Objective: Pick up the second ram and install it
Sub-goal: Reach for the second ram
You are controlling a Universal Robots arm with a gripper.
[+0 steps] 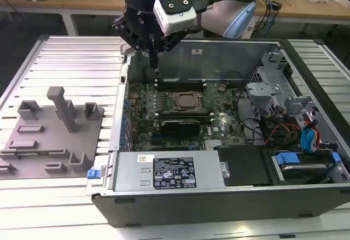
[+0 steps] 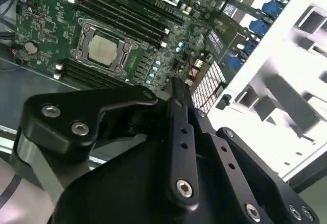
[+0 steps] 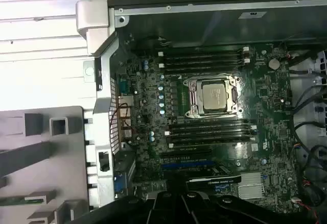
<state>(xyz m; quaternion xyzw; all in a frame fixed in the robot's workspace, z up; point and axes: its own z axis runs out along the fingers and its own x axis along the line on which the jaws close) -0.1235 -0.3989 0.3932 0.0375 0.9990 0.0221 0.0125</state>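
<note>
The thin dark green memory stick (image 3: 20,201) seems to lie in the grey plastic fixture (image 3: 71,163) on the slatted surface (image 1: 71,65). It is well apart from the black gripper (image 1: 155,62), whose jaws look pressed together and empty above the green motherboard (image 1: 143,121).

I'm looking into an open computer case (image 1: 219,210) lying flat on a slatted metal table (image 1: 71,54). A green motherboard (image 1: 143,109) covers the case floor, with the silver-framed CPU socket (image 1: 187,101) near its middle. The bare processor (image 3: 214,94) shows plainly in the first wrist view. Along the near wall sits the grey power supply (image 1: 169,171). Toward the exterior view's right stands a grey drive cage (image 1: 270,84), with blue-tabbed bays (image 1: 288,159) and orange and red cables (image 1: 276,130) nearer me. On the exterior view's left, outside the case, lies a grey fixture plate (image 1: 49,141) — upright blocks rising from it.
</note>
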